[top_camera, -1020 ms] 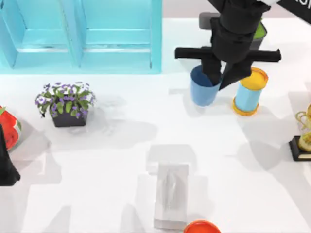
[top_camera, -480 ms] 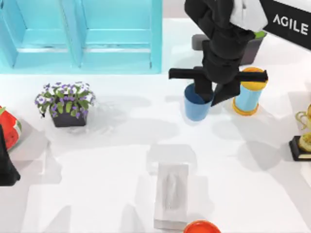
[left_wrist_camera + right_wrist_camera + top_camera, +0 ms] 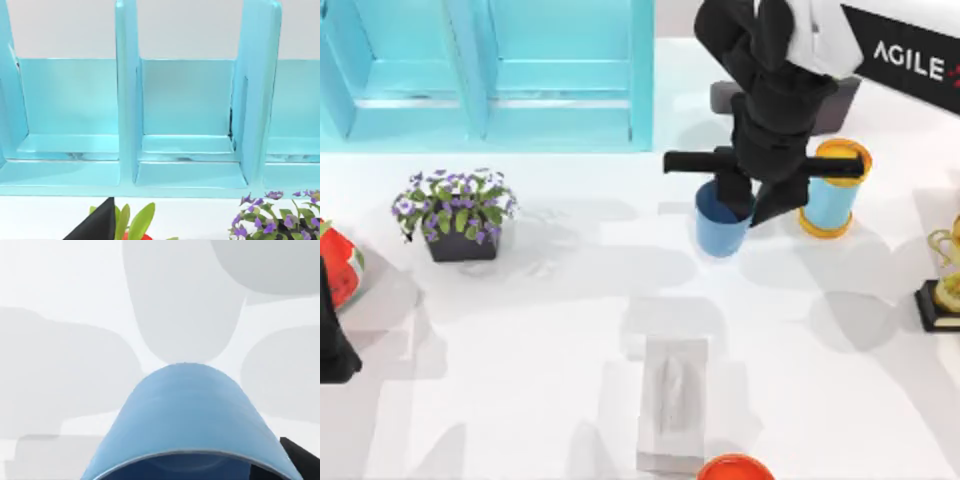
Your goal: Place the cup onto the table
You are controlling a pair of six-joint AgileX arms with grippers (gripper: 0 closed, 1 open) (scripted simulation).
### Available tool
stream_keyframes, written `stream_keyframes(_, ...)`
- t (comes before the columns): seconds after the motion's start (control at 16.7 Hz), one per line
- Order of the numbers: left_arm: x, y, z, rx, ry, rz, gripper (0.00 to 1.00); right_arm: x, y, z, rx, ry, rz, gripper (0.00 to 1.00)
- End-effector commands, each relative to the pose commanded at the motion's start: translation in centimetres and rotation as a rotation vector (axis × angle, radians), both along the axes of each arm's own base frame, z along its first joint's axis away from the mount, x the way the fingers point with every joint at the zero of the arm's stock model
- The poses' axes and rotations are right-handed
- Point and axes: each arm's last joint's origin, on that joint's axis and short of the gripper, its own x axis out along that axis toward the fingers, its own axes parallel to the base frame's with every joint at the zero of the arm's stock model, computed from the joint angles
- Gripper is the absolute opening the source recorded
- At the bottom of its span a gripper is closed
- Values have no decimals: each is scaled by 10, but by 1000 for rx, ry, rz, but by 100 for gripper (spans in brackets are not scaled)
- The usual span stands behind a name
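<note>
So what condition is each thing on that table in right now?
Small medium-blue tapered cup: upright, gripped at its rim.
Right hand: shut on the cup.
Left hand: parked at the table's left edge.
Light-blue cylinder with yellow-orange ends: standing upright beside the cup.
Purple-flowered plant in a dark pot: upright.
White tissue box: lying flat.
Turquoise cabinet: compartments open.
White table: bearing everything.

The cup [image 3: 721, 228] is showing a smooth, matt medium-blue skin like moulded plastic, and the table [image 3: 550, 330] is looking plain white, flat and matt. The turquoise cabinet [image 3: 490, 75] is gleaming slightly on its smooth shelf floors. The right gripper [image 3: 760, 195] is appearing as matt black, smooth, hard-looking material.
</note>
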Motion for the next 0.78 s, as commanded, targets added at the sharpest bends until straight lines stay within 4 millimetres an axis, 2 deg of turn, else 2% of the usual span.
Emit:
stream_keyframes(0.66,0,0,0,0,0,0,100,0,0,0,0,0,0,98)
stream_keyframes(0.78,0,0,0,0,0,0,100,0,0,0,0,0,0,100)
